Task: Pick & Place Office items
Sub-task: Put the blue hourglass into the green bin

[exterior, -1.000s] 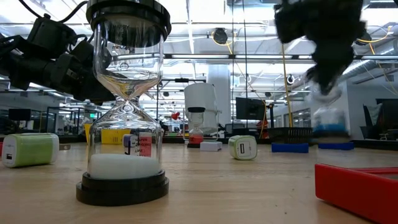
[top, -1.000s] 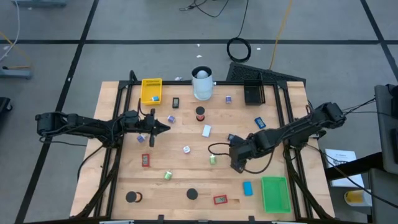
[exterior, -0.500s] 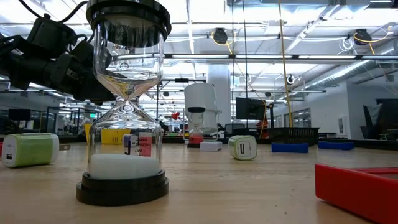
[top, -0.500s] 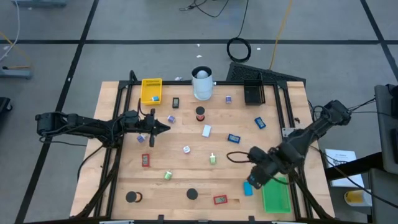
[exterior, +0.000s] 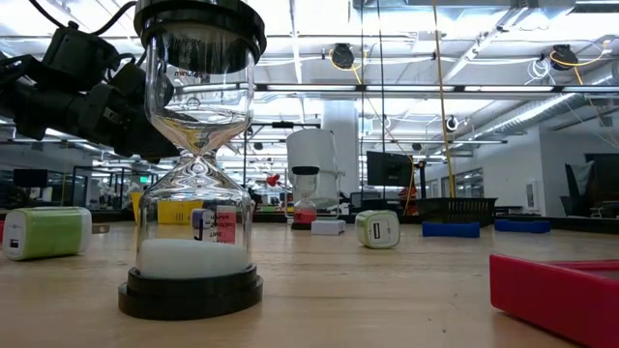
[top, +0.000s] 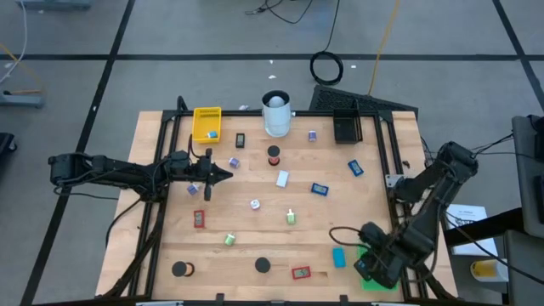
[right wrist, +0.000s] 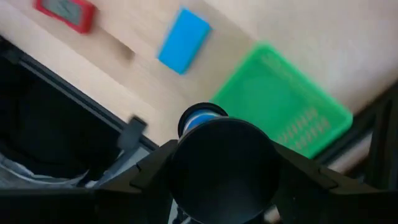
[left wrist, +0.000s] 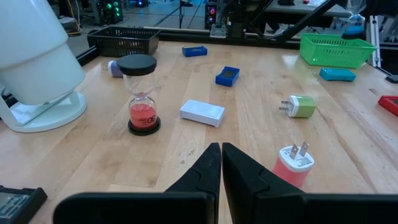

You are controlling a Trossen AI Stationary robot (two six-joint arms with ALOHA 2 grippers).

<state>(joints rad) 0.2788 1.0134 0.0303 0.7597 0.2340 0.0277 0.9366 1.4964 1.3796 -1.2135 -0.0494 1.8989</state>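
My right gripper (top: 376, 265) hangs over the near right corner, above the green tray (top: 379, 276), shut on a small hourglass with blue sand (right wrist: 199, 116). My left gripper (top: 223, 175) waits shut over the table's left half, its fingers (left wrist: 211, 163) closed together. Small office items lie scattered on the wood: a blue block (top: 339, 257), a red piece (top: 301, 273), green plugs (top: 291, 218) and black-capped hourglasses (top: 263, 265). A white-sand hourglass (exterior: 198, 159) stands on its base close in the low view. My right gripper has the hourglass pinched between its two fingers (right wrist: 149, 171), which stand on either side of the black end cap (right wrist: 221, 163). It comes from above, pointing down. The hourglass is lifted clear over the tray's edge, its blue bulb showing beyond the cap.
A tall white cylinder (top: 276, 115) stands at the far edge between the yellow tray (top: 206, 124) and the black tray (top: 346, 127). A red-sand hourglass (left wrist: 142, 93), a white block (left wrist: 202, 113) and a pink plug (left wrist: 293, 163) lie ahead of the left gripper. A cable loop (top: 344, 234) trails from the right arm.
My right gripper has swung from the table's middle toward the near right corner, carrying the blue hourglass lifted clear and out of the low view. It now hangs over the green tray. A blue block it covered shows in the middle.
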